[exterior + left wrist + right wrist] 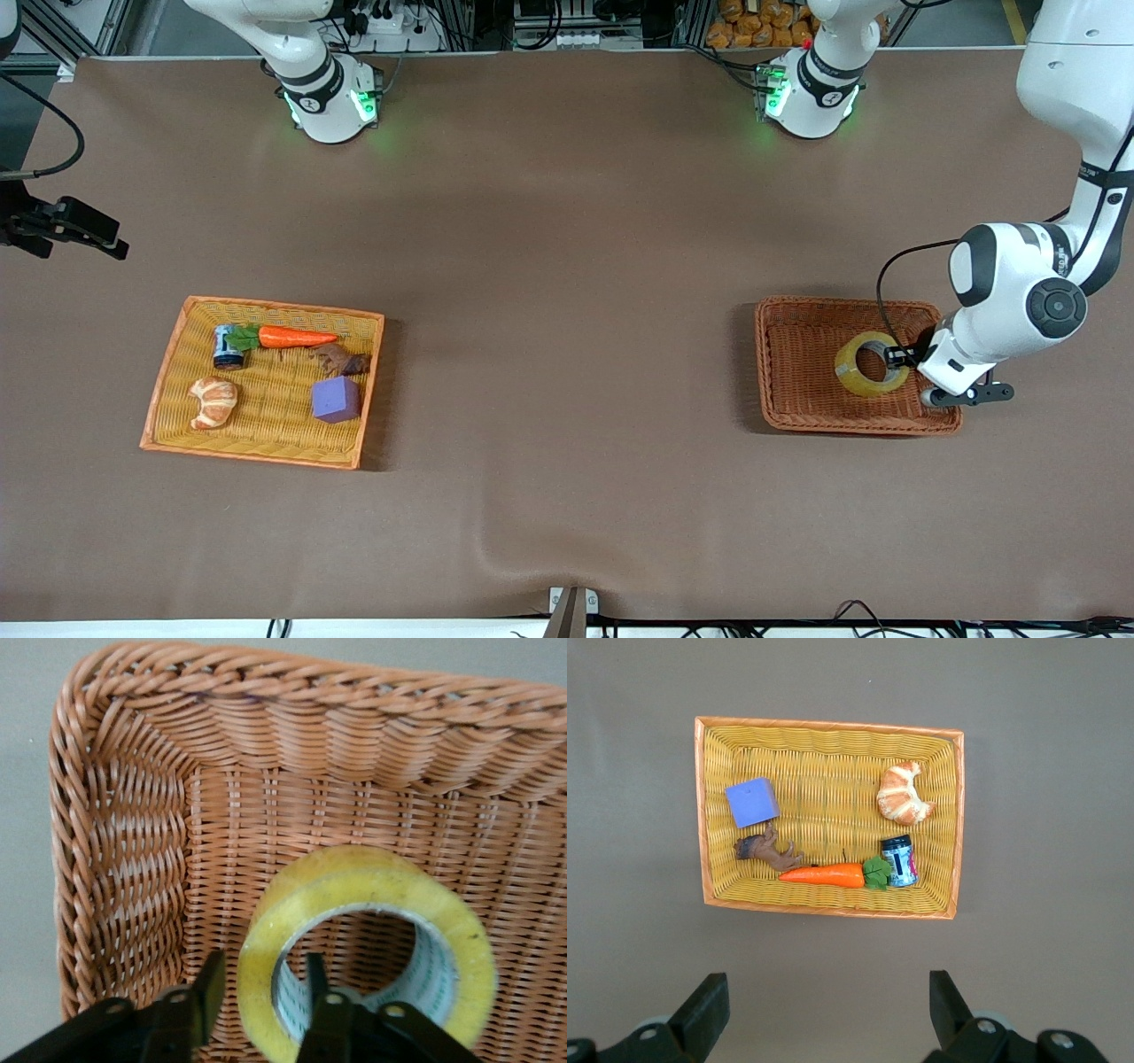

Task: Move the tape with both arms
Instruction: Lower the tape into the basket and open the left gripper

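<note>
You look down from high across the table (567,221); wrist cameras close on each basket, both visible there.

I see a yellow wicker tray (168,390) toward the right arm's end of the table, holding a toy carrot (297,337), a small can (228,346), a brown animal figure (340,359), a purple cube (335,399) and a croissant toy (213,401). Toward the left arm's end I see a brown wicker basket (797,372).
</note>
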`<act>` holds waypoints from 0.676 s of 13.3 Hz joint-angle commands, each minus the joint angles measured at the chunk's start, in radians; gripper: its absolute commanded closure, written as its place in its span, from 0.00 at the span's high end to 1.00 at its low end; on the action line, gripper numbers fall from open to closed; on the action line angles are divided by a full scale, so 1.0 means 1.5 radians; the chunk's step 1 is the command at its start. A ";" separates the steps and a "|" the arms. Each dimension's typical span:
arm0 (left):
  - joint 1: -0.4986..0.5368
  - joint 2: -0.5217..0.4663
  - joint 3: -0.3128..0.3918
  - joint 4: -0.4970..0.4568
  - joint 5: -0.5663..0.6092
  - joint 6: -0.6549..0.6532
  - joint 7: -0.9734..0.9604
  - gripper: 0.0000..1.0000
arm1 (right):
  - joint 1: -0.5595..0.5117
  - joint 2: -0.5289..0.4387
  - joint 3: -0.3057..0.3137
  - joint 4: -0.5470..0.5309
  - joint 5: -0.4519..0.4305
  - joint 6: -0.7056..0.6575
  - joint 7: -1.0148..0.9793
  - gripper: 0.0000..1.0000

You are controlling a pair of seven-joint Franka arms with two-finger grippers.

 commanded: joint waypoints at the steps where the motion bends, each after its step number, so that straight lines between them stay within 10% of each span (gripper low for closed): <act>1: 0.000 -0.063 -0.035 0.003 0.005 -0.043 -0.024 1.00 | 0.005 0.008 -0.002 0.021 -0.009 -0.012 0.008 1.00; 5: -0.003 -0.106 -0.153 0.159 0.007 -0.268 -0.146 1.00 | 0.003 0.008 -0.002 0.021 -0.009 -0.013 0.008 1.00; 9: 0.002 -0.184 -0.174 0.251 0.013 -0.396 -0.132 1.00 | 0.004 0.008 -0.002 0.020 -0.008 -0.015 0.010 1.00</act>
